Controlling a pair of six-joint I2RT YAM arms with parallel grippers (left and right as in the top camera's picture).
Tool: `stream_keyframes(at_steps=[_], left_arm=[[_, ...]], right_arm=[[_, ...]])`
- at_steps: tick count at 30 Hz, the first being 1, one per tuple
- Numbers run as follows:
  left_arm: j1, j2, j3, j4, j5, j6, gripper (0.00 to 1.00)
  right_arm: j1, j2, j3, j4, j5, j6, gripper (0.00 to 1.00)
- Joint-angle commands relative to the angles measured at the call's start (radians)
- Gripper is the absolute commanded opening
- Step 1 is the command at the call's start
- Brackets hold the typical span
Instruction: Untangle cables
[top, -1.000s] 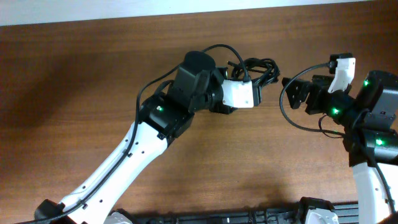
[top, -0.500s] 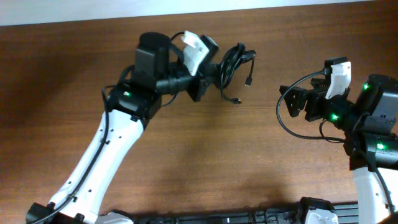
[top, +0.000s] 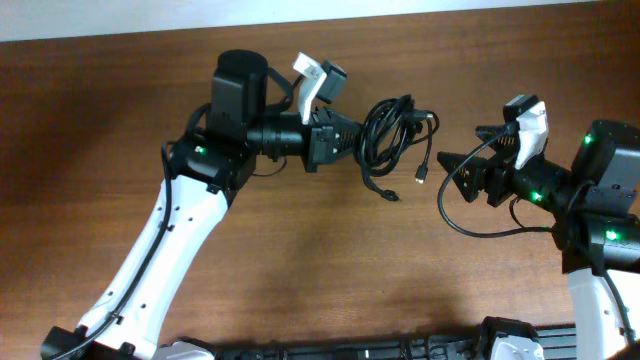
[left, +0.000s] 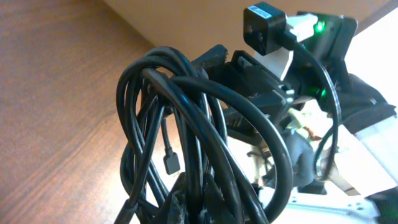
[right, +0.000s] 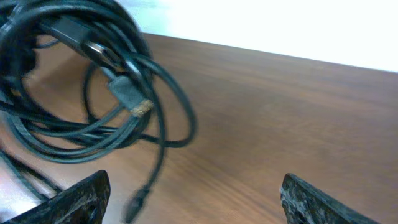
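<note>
A bundle of thin black bendy cables (top: 390, 140) is near the middle of the brown wooden table (top: 300, 260), a little toward 2 o'clock in the overhead view. The left gripper (top: 352, 140) sits at 9 o'clock of the cables and is clamped tight on them. In the left wrist view the cables (left: 186, 124) come up from 6 o'clock and make big messy loops that cross over each other. A small dark plug (left: 169, 163) hangs inside the loops.

From above, two loose ends stick out of the bundle toward 5 o'clock. I cannot tell if they touch the wood.

The right gripper (top: 460, 148) is at 3 o'clock of the cables, near them but not touching. Its fingers are spread wide and grab nothing. In the right wrist view one black finger (right: 81, 196) is at 7 o'clock and the other at 5 o'clock, with the wood and one thin cable end between them. The cables (right: 81, 93) fill the side at 10 o'clock, and a flat grey plug (right: 127, 93) with a gold tip hangs in front of the loops
</note>
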Motion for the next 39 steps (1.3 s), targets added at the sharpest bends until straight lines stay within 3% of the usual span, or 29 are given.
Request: stream_keyframes(at_steps=[1, 13, 20, 32, 39], left_arm=[[0.03, -0.033, 0.01, 0.008, 0.053, -0.08, 0.0], [0.024, -0.033, 0.01, 0.009, 0.17, -0.08, 0.0], [-0.024, -0.032, 0.01, 0.066, 0.171, -0.079, 0.0], [-0.032, -0.033, 0.01, 0.092, 0.202, -0.08, 0.0], [-0.09, -0.033, 0.01, 0.092, 0.224, -0.08, 0.0]], right_arm=[[-0.005, -0.01, 0.014, 0.021, 0.137, -0.044, 0.86], [-0.004, -0.003, 0.014, 0.097, 0.154, 0.017, 0.9], [-0.004, 0.027, 0.014, 0.132, -0.031, 0.039, 0.91], [-0.004, 0.038, 0.014, 0.134, 0.022, 0.047, 0.91], [-0.004, 0.063, 0.014, 0.235, 0.039, 0.061, 0.91]])
